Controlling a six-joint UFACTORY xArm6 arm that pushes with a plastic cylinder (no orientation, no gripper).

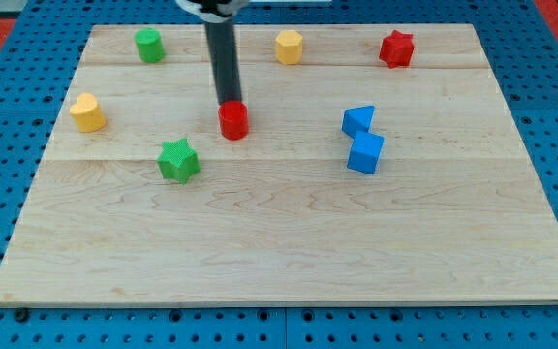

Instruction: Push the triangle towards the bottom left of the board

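The blue triangle (357,119) lies right of the board's middle, touching the blue cube (365,152) just below it. My tip (229,102) comes down from the view's top and stands right at the top edge of the red cylinder (232,120), well to the left of the triangle. The wooden board (279,262) fills most of the view.
A green star (178,160) lies lower left of the red cylinder. A yellow heart (87,112) is at the left edge. Along the top are a green cylinder (148,45), a yellow hexagon (289,47) and a red star (395,48).
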